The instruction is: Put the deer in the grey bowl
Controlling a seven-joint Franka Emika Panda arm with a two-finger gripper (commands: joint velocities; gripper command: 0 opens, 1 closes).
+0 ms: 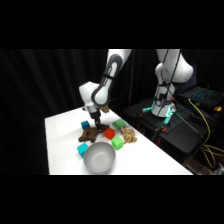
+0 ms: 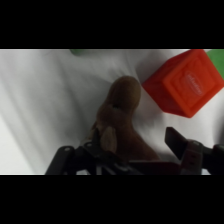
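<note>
Hand: black two-finger hand [image 1: 95, 121] of the white arm, lowered over the dark brown plush deer [image 1: 90, 133]; in the wrist view one dark finger [image 2: 178, 141] out to the right of the plush and clear of it, the other at the lower left beside the plush; jaws look spread, nothing lifted.
Deer: lying on the white table [image 1: 145, 161], just far of the round plain grey bowl [image 1: 99, 157] and outside it; seen from the wrist as a brown rounded body [image 2: 120, 120] directly under the hand.
Bowl: near edge of the table, upright, hollow bare.
Red block: red plastic cube [image 1: 109, 133] just right of the deer; in the wrist view [image 2: 186, 82] close beside the plush, touching or not cannot be told.
Other blocks: green cube [image 1: 117, 144] right of the bowl; second green block [image 1: 119, 124] farther back; cyan block [image 1: 82, 149] left of the bowl; blue block [image 1: 85, 124] far of the deer.
Tan toy: small light tan plush [image 1: 129, 135] right of the green cube.
</note>
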